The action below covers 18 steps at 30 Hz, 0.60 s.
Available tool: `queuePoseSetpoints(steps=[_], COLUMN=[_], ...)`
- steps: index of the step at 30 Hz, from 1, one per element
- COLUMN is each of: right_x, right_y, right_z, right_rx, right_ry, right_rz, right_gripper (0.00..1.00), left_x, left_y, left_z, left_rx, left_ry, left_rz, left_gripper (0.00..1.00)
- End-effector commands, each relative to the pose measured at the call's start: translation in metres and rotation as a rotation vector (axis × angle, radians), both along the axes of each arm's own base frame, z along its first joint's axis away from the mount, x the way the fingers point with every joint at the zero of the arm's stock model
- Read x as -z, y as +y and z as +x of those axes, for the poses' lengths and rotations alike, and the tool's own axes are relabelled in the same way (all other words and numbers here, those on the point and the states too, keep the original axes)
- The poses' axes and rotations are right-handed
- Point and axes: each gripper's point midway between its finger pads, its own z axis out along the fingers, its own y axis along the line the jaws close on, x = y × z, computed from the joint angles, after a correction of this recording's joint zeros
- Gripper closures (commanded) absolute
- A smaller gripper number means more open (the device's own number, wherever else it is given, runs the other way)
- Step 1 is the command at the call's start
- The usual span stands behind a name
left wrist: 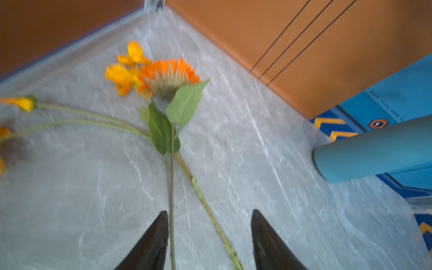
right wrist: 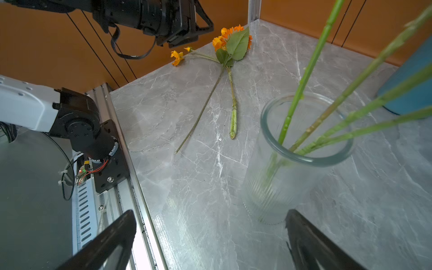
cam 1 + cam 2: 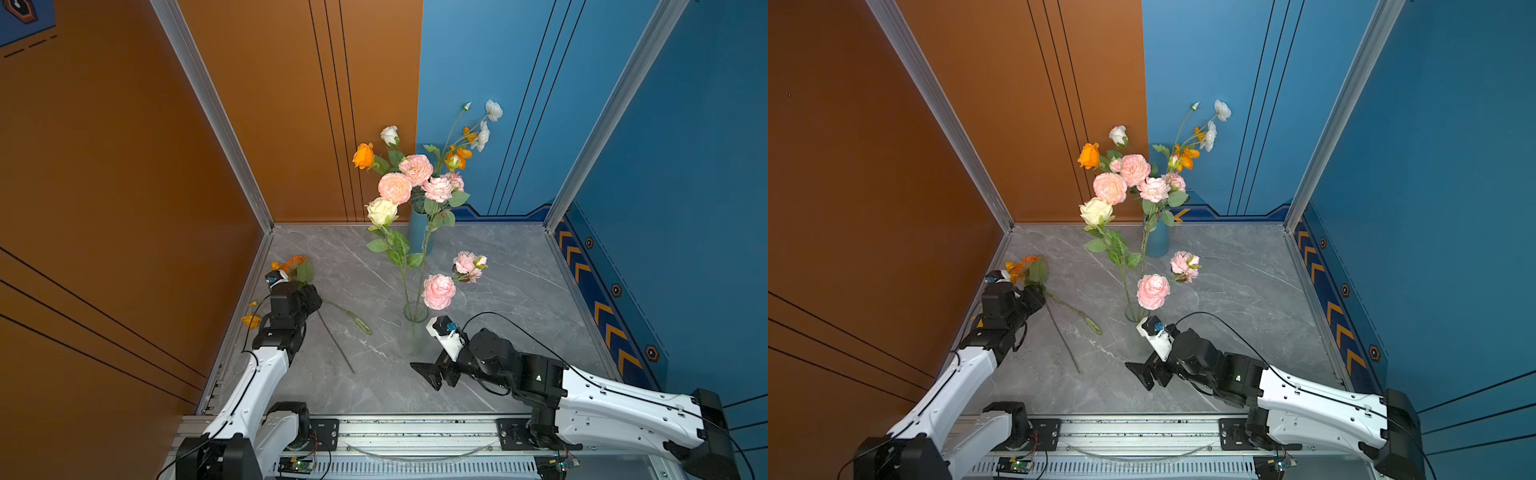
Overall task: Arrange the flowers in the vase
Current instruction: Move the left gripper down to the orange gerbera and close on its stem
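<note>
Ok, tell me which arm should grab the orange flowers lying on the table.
Left. The left hand hangs open over the orange flowers, nothing between its jaws; the right hand is over by the glass vase.

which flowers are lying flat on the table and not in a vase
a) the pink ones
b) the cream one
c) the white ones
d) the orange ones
d: two stems of orange flowers lie flat on the table by the left arm, while the pink, white and cream blooms all stand upright in the glass vase or the blue vase.
</note>
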Motion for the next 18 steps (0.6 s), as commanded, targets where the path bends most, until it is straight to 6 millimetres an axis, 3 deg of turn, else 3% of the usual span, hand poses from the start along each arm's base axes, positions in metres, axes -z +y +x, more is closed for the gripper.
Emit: queuePoseSetpoints(steps=[1, 8, 18], right_x=[-0.012, -0.008, -0.009], right_y=[0.013, 0.039, 0.064], right_z=[-0.003, -0.009, -0.014], right_rx=[-0.010, -0.059, -0.108], right_ry=[-0.007, 0.009, 0.015], right_rz=[0.075, 0.086, 0.101], right_gripper=[0.00, 0.00, 0.00], left_x=[0.007, 0.049, 0.092], left_y=[-0.021, 0.003, 0.015], left_z=[0.002, -0.003, 0.013], left_rx=[0.053, 0.035, 0.026], left_ry=[0.066, 0.349, 0.498], left_rz=[-0.158, 0.035, 0.074], left_gripper=[0.46, 0.49, 0.65])
